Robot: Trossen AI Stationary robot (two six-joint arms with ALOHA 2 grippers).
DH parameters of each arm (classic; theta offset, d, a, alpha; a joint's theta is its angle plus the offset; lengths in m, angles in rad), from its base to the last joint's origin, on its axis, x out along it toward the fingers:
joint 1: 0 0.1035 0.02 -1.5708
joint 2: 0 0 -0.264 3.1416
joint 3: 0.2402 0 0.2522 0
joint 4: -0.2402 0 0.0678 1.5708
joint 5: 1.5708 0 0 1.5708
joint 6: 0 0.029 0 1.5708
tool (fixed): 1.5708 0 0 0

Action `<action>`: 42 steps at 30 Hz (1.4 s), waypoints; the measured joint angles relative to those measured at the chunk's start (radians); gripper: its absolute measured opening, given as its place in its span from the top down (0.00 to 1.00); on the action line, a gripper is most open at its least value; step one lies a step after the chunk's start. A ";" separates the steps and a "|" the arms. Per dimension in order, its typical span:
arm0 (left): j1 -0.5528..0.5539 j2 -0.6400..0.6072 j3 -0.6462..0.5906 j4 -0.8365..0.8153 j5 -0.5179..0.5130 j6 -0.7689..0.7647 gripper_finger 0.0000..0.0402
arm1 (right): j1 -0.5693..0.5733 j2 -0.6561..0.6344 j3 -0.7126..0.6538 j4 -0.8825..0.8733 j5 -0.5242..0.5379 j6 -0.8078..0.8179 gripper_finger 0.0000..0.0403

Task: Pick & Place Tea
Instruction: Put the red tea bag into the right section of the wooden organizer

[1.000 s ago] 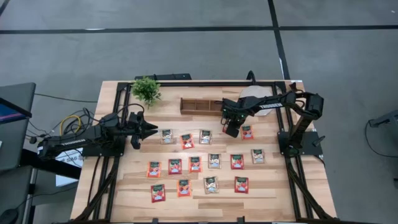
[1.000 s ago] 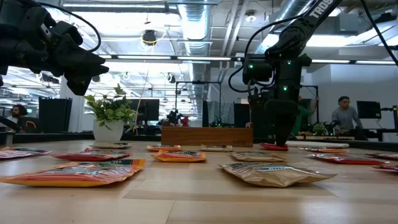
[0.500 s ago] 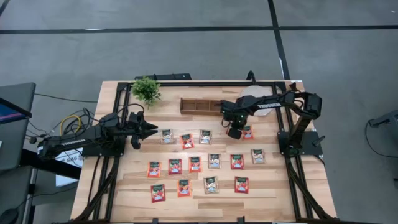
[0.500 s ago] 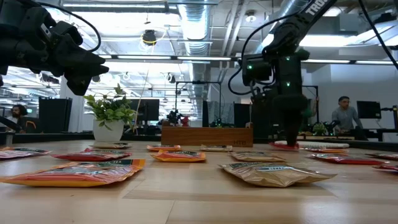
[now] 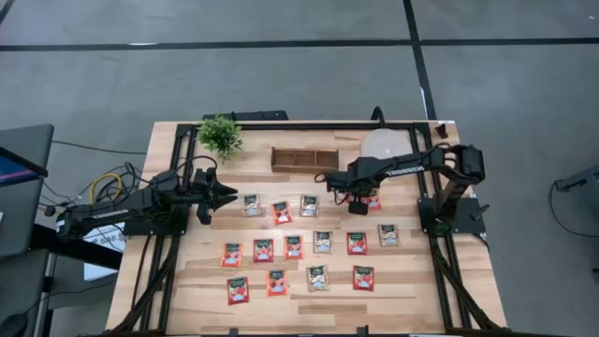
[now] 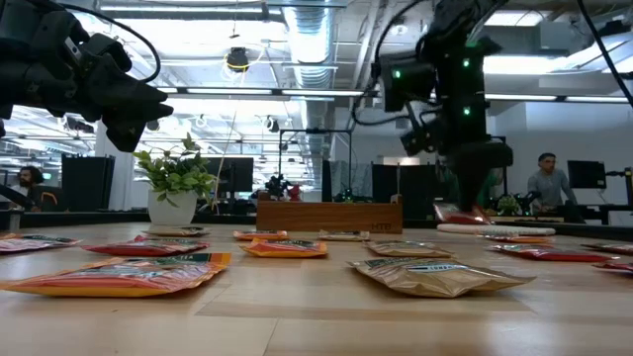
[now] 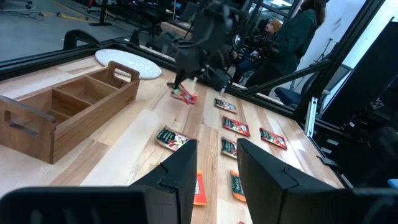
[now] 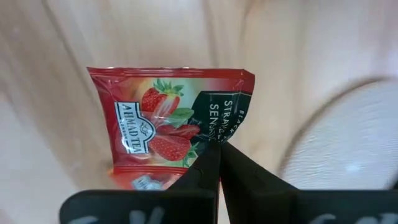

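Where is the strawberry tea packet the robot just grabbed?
The red strawberry sachet hangs pinched in the right gripper, lifted off the table. In the high view it is on the right side, between the wooden tray and the pale disc.

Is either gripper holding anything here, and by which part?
The right gripper pinches a red strawberry tea sachet at the edge of its dark printed band, lifted off the table. The left gripper holds nothing.
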 joint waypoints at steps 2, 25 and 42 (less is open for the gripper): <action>0.000 0.000 0.000 0.000 0.000 0.000 0.74 | 0.032 0.000 0.017 0.000 0.072 0.006 1.00; 0.000 0.000 0.000 0.001 0.000 -0.015 0.74 | 0.096 -0.002 0.107 0.400 0.687 -0.339 1.00; 0.000 0.006 0.000 0.001 -0.003 -0.015 0.74 | -0.020 0.136 0.108 0.586 0.740 -0.553 1.00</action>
